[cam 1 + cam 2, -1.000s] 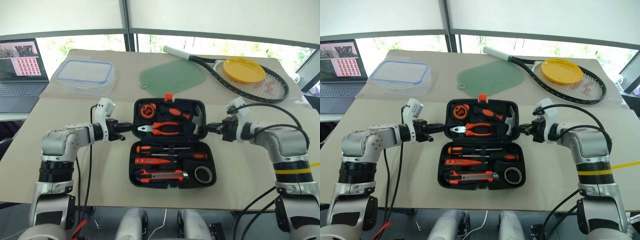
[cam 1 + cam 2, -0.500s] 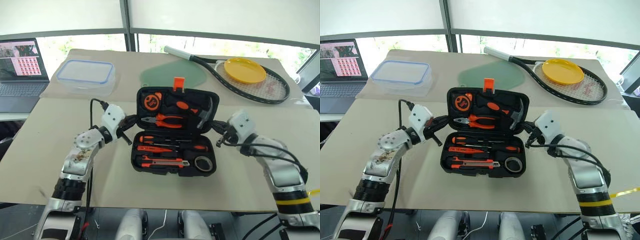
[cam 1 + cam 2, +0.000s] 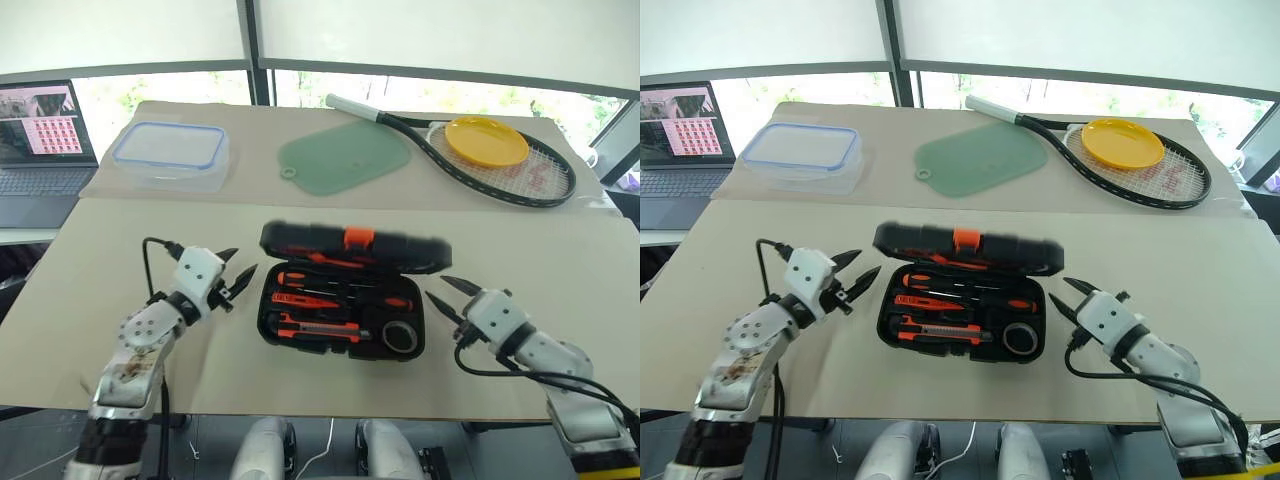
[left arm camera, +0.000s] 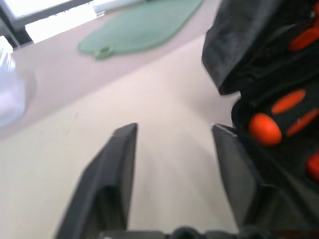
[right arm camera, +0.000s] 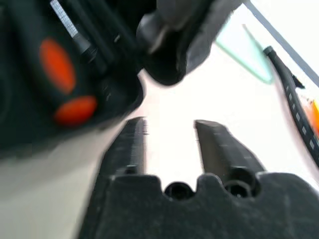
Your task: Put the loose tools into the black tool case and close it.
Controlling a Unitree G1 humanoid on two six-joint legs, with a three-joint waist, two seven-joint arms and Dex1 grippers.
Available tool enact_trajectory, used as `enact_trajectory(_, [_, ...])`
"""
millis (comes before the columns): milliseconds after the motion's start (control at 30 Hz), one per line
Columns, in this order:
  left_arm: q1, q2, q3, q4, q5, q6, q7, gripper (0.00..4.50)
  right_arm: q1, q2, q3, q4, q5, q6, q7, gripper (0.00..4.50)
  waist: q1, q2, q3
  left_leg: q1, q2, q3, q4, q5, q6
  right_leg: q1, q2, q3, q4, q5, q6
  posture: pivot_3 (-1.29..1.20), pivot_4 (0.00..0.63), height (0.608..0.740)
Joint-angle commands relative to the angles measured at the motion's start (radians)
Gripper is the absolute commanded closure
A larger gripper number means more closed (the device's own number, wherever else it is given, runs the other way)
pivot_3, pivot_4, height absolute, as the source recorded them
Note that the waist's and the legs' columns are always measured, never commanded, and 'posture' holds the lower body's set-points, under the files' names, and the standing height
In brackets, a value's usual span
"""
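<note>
Already the loose tools (image 3: pixel 335 305) are seated in the shaped recesses of the black tool case (image 3: pixel 342 330), which lies near the front middle of the beige table (image 3: pixel 520 250); what is left, it may be judged, is only the shutting. The lid (image 3: pixel 350 247) is seen part-way over the lower half, blurred, with its small orange latch (image 3: pixel 358 238) at the middle of the free edge, and a gap is left through which the screwdrivers, the orange-and-black utility knife (image 3: pixel 315 325) and the grey tape roll (image 3: pixel 402 337) can be seen. Nothing is held by either hand: the left gripper (image 3: pixel 233 276) is spread apart just beside the case's left end, and the right gripper (image 3: pixel 448 297) is likewise spread just beside the right end, both clear of the plastic. The case is of matte moulded plastic with rounded corners; the tool handles look glossy and rubbery. Farther back a clear blue-rimmed container (image 3: pixel 170 153), a green cutting mat (image 3: pixel 345 160) and a racket (image 3: pixel 480 150) bearing a yellow plate (image 3: pixel 487 140) are laid out, well apart from the case.
</note>
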Motion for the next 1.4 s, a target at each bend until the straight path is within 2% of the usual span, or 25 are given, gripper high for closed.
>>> enact_trajectory(33, [0.051, 0.120, 0.189, -0.128, -0.198, 0.203, -0.085, 0.68, 0.101, -0.104, -0.154, -0.162, 0.225, 0.156, 0.166, 1.47, 0.001, 0.000, 0.000, 0.000, 0.000, 0.000, 0.000, -0.001, 0.001, 0.000, 0.000, 0.000, 0.000, 0.000, -0.001, 0.00, 0.150, 0.738])
enact_trajectory(100, [0.049, 0.182, 0.230, -0.081, -0.226, 0.245, -0.123, 0.68, 0.185, -0.169, -0.198, -0.209, 0.325, 0.226, 0.286, 1.47, 0.004, 0.000, 0.000, 0.003, 0.000, -0.001, 0.000, -0.001, 0.001, 0.002, 0.000, -0.001, 0.001, -0.001, -0.002, 0.00, 0.150, 0.738])
enact_trajectory(167, [0.017, 0.229, 0.211, -0.002, -0.200, 0.228, -0.157, 0.68, 0.252, -0.220, -0.228, -0.249, 0.429, 0.303, 0.388, 1.47, 0.009, 0.000, 0.000, 0.006, 0.000, -0.001, -0.001, -0.001, 0.001, 0.004, 0.000, -0.002, 0.001, -0.003, -0.003, 0.00, 0.150, 0.738])
enact_trajectory(267, [-0.112, 0.263, 0.096, 0.164, -0.116, 0.152, -0.204, 0.64, 0.288, -0.280, -0.208, -0.270, 0.465, 0.335, 0.496, 2.21, 0.015, 0.000, 0.000, 0.008, 0.000, -0.001, -0.002, -0.001, 0.001, 0.005, 0.000, -0.002, 0.001, -0.005, -0.004, 0.00, 0.150, 0.738])
enact_trajectory(300, [-0.167, 0.260, 0.052, 0.218, -0.085, 0.119, -0.218, 0.64, 0.287, -0.294, -0.190, -0.273, 0.455, 0.329, 0.524, 2.63, 0.018, 0.000, 0.000, 0.008, 0.000, -0.001, -0.002, -0.001, 0.000, 0.005, 0.000, -0.002, 0.001, -0.005, -0.005, 0.00, 0.150, 0.738])
enact_trajectory(367, [-0.269, 0.245, -0.028, 0.312, -0.036, 0.065, -0.254, 1.16, 0.261, -0.306, -0.149, -0.274, 0.438, 0.335, 0.541, 3.19, 0.020, -0.001, -0.001, 0.008, -0.001, -0.001, -0.002, -0.001, 0.000, 0.005, 0.000, -0.002, 0.001, -0.005, -0.005, 0.00, 0.150, 0.738])
enact_trajectory(400, [-0.318, 0.234, -0.069, 0.357, -0.013, 0.032, -0.279, 1.44, 0.238, -0.305, -0.126, -0.276, 0.439, 0.348, 0.540, 3.64, 0.020, -0.002, -0.001, 0.007, -0.001, -0.001, -0.002, -0.001, 0.000, 0.005, 0.000, -0.001, 0.000, -0.004, -0.004, 0.00, 0.150, 0.738])
enact_trajectory(500, [-0.498, 0.164, -0.227, 0.535, 0.093, -0.077, -0.350, 2.36, 0.152, -0.305, -0.029, -0.289, 0.423, 0.375, 0.544, 4.48, 0.022, -0.002, -0.001, 0.006, -0.002, 0.000, -0.002, -0.001, 0.000, 0.004, 0.000, -0.001, 0.000, -0.004, -0.003, 0.00, 0.150, 0.738])
enact_trajectory(667, [-0.603, 0.079, -0.324, 0.641, 0.128, -0.167, -0.456, 4.33, 0.020, -0.266, 0.081, -0.277, 0.390, 0.422, 0.499, 4.50, 0.013, -0.003, -0.001, 0.004, -0.004, 0.001, -0.001, -0.001, 0.001, 0.003, 0.001, 0.000, 0.001, -0.003, -0.002, 0.00, 0.150, 0.738])
enact_trajectory(700, [-0.609, 0.071, -0.344, 0.642, 0.140, -0.178, -0.474, 4.48, -0.004, -0.255, 0.098, -0.274, 0.384, 0.433, 0.489, 4.50, 0.009, -0.003, -0.001, 0.003, -0.004, 0.001, 0.000, -0.001, 0.001, 0.002, 0.001, 0.000, 0.001, -0.003, -0.002, 0.00, 0.150, 0.738])
enact_trajectory(800, [-0.622, 0.062, -0.401, 0.636, 0.183, -0.175, -0.513, 4.48, -0.078, -0.215, 0.136, -0.253, 0.341, 0.461, 0.428, 4.50, 0.004, -0.003, 0.000, 0.000, -0.003, 0.000, 0.001, -0.001, 0.000, 0.000, 0.002, -0.001, 0.001, -0.003, -0.002, 0.00, 0.150, 0.738])
enact_trajectory(933, [-0.574, 0.123, -0.423, 0.497, 0.109, -0.110, -0.691, 4.48, -0.177, -0.146, 0.124, -0.165, 0.280, 0.510, 0.304, 4.50, -0.005, -0.003, -0.001, 0.000, -0.002, 0.000, 0.002, -0.001, 0.000, 0.000, 0.003, -0.001, 0.002, -0.003, -0.002, 0.00, 0.150, 0.738])
enact_trajectory(1133, [-0.536, 0.157, -0.388, 0.399, 0.076, -0.032, -0.734, 4.48, -0.171, -0.130, 0.094, -0.117, 0.223, 0.508, 0.251, 4.50, 0.012, -0.003, -0.001, 0.000, -0.002, 0.000, 0.003, -0.002, 0.002, 0.001, 0.001, -0.001, 0.002, -0.003, -0.001, 0.00, 0.150, 0.738])
enact_trajectory(1267, [-0.564, 0.162, -0.349, 0.404, 0.071, -0.016, -0.731, 4.48, -0.131, -0.145, 0.051, -0.152, 0.256, 0.523, 0.271, 4.50, 0.014, -0.003, -0.001, 0.000, -0.002, 0.000, 0.004, -0.002, 0.003, 0.001, 0.001, -0.001, 0.002, -0.002, 0.000, 0.00, 0.150, 0.738])
enact_trajectory(1400, [-0.653, 0.148, -0.319, 0.376, -0.015, 0.121, -0.757, 4.48, -0.078, -0.171, -0.012, -0.234, 0.383, 0.564, 0.362, 4.50, 0.024, -0.004, -0.001, -0.004, -0.002, -0.001, 0.005, -0.002, 0.003, -0.001, 0.001, -0.002, 0.002, -0.002, 0.000, 0.00, 0.150, 0.738])
